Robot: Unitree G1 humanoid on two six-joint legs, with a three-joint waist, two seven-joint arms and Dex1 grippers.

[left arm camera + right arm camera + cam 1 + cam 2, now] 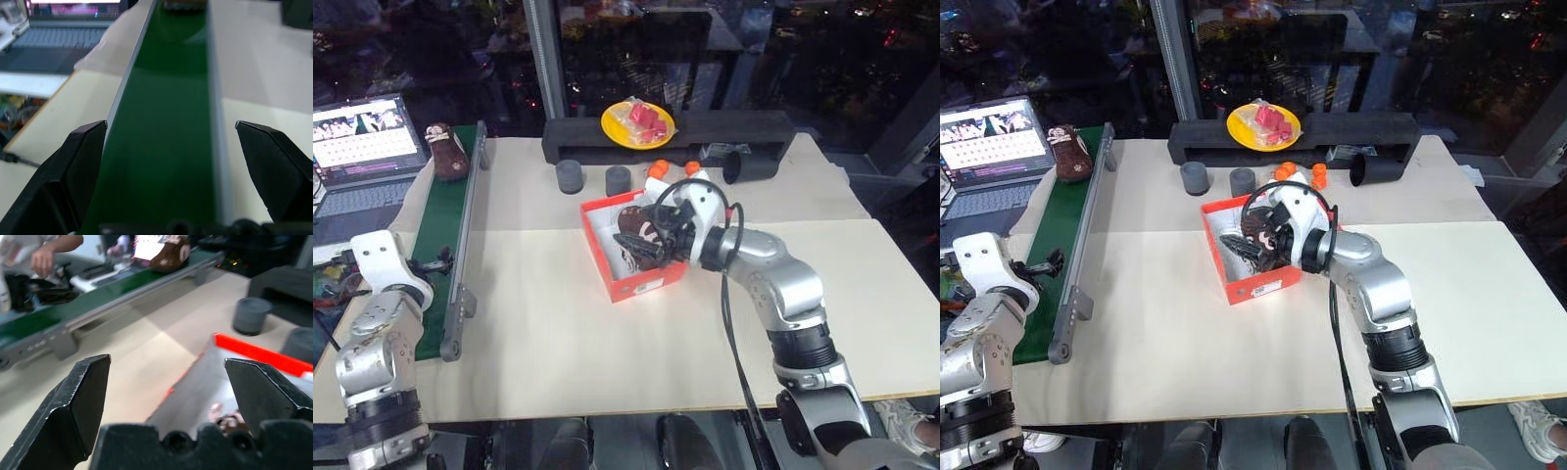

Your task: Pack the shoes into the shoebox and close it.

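The orange-red shoebox [646,284] stands open in the middle of the table, white inside. One dark brown fuzzy shoe [638,227] with cream markings lies in it. My right gripper [642,251] hangs over the box's inside, open, with nothing between its fingers; the right wrist view shows the box wall [195,391] just below them. The other shoe [445,150] rests at the far end of the green conveyor belt [440,225]. My left gripper [171,125] is open at the belt's near end, pointing along it toward that shoe [183,4].
A yellow plate [615,125] of red blocks sits on a long black foam block [724,127] at the back. Two grey cylinders [571,176], a black cup [741,166] and small orange pieces [658,168] stand behind the box. A laptop [362,147] is far left; a person's hand [44,257] is beyond the belt.
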